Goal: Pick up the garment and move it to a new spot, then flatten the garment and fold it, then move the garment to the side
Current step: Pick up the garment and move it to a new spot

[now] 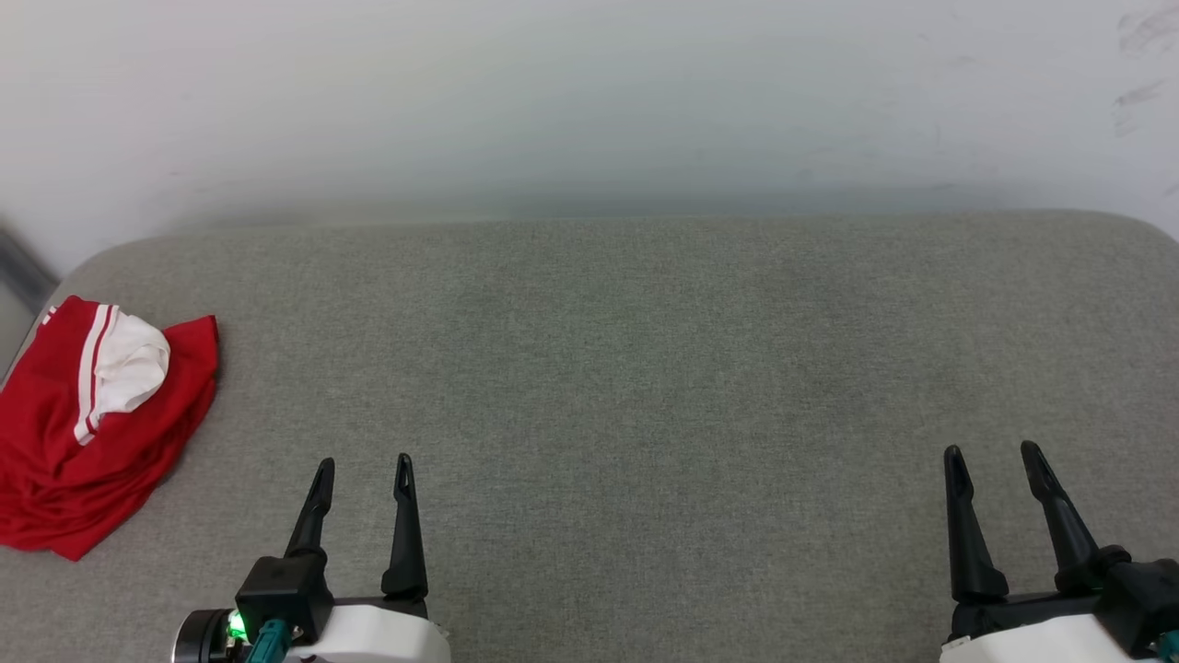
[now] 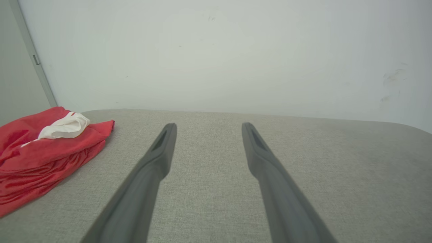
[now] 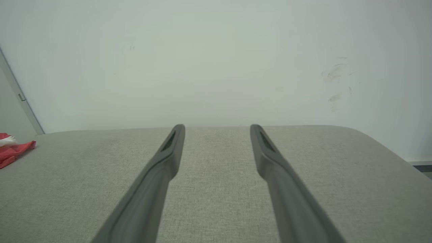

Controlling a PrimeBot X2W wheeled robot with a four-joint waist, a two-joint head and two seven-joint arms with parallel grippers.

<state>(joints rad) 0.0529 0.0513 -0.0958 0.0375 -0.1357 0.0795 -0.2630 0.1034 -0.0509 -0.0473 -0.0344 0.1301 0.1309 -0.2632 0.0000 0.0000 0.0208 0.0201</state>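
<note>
The garment (image 1: pixel 83 442) is a red bundle with a white striped sleeve on top, lying crumpled at the far left edge of the grey padded surface (image 1: pixel 626 368). The left wrist view has the garment (image 2: pixel 40 155) at its left side, and the right wrist view catches a red corner of the garment (image 3: pixel 13 152) at its left edge. My left gripper (image 1: pixel 363 468) hovers open at the lower left, a short way right of the bundle, holding nothing. My right gripper (image 1: pixel 993 453) is open at the lower right, far from the cloth. The same wide gap shows for the left gripper (image 2: pixel 206 125) and the right gripper (image 3: pixel 217 127).
A white wall (image 1: pixel 589 101) runs directly behind the padded surface. The surface has rounded far corners (image 1: pixel 1133 226). A grey door frame strip (image 2: pixel 33 57) stands at the far left beyond the garment.
</note>
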